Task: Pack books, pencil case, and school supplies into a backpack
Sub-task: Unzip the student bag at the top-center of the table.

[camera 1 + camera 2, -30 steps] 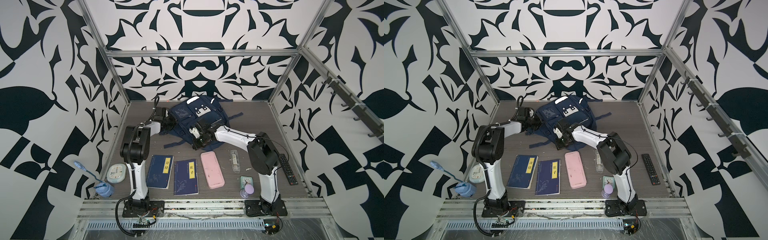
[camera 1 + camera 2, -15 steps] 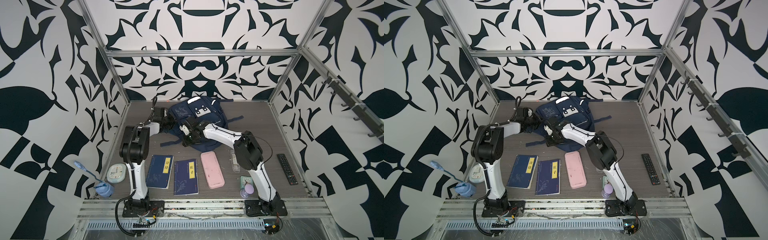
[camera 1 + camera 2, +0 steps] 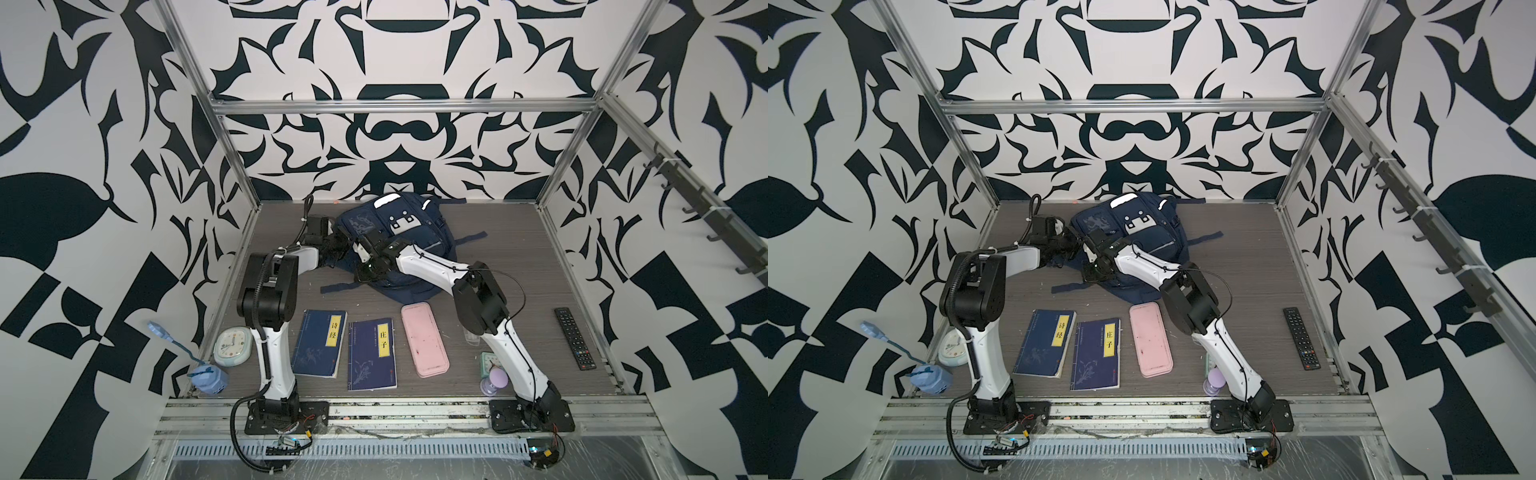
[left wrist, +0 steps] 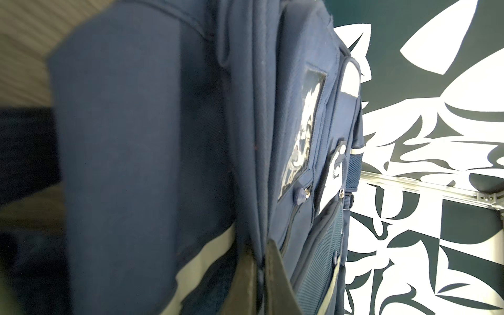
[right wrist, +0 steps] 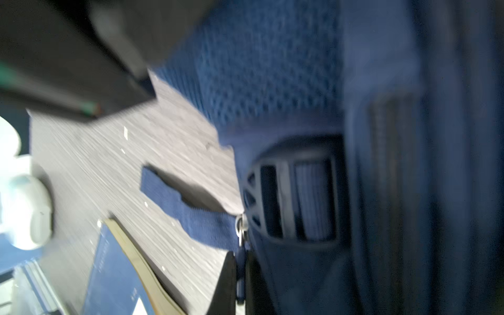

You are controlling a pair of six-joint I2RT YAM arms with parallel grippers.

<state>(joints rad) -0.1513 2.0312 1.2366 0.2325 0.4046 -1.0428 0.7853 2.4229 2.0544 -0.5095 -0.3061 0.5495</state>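
Left gripper (image 4: 261,270) pinches backpack (image 3: 428,230) on grey table (image 3: 519,257), patterned walls (image 3: 395,137).

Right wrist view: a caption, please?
Right gripper fingers pinch the metal zipper pull of the navy-blue fabric backpack.

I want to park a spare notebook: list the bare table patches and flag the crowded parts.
Free: the table stretch between the backpack and the right wall; also the strip between the right arm and the remote. Crowded: the front row of clock, books and pencil case, and the backpack's left side, where the left arm reaches in too.
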